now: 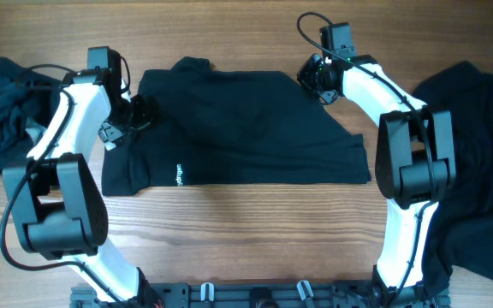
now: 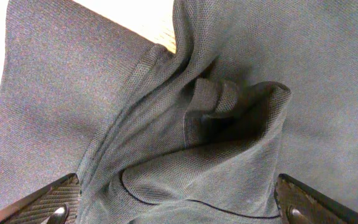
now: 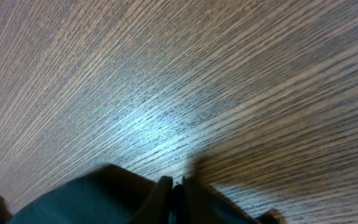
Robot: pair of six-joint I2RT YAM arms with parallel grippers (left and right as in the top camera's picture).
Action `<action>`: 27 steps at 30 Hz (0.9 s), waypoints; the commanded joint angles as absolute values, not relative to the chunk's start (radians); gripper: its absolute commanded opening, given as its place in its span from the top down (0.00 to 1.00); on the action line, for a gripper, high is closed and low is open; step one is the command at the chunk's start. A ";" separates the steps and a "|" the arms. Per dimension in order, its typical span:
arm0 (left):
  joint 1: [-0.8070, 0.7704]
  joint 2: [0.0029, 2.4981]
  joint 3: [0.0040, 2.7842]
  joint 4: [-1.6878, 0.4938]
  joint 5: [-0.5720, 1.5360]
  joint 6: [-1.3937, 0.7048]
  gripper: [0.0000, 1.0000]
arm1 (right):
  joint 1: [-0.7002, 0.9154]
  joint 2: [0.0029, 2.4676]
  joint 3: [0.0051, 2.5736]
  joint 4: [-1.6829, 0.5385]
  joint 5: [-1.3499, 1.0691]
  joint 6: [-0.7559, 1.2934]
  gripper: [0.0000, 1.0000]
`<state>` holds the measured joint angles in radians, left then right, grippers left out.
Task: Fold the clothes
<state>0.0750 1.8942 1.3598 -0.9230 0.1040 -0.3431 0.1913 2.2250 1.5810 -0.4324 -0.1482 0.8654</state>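
A dark navy shirt (image 1: 246,128) lies spread flat across the middle of the wooden table (image 1: 255,231), with a small white logo near its lower left. My left gripper (image 1: 137,115) is at the shirt's left edge. In the left wrist view that gripper (image 2: 176,210) is open, its fingers (image 2: 48,202) far apart at the bottom corners, and bunched mesh fabric (image 2: 229,124) fills the space between them. My right gripper (image 1: 317,79) is at the shirt's upper right edge. In the right wrist view it (image 3: 177,190) is shut on a thin fold of the dark cloth (image 3: 86,199), just above the table.
A heap of dark clothing (image 1: 2,98) lies at the left edge of the table. A larger dark pile (image 1: 478,162) covers the right side, partly under the right arm. Bare wood runs along the front below the shirt.
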 commanded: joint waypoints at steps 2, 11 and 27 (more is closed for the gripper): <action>0.081 1.876 1.373 -0.928 0.119 -0.321 0.00 | 0.196 2.252 1.598 -0.434 -0.128 0.861 0.96; 0.081 1.876 1.373 -0.932 0.119 -0.321 0.00 | 0.040 2.167 1.690 -0.568 0.093 0.680 0.96; 0.081 1.876 1.373 -0.918 0.119 -0.322 0.00 | -0.083 2.118 1.697 -0.555 0.147 0.497 0.80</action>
<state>0.0753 1.8942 1.3598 -0.9222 0.1040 -0.3382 -0.0814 2.1818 1.6737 -0.5491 0.1459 0.5701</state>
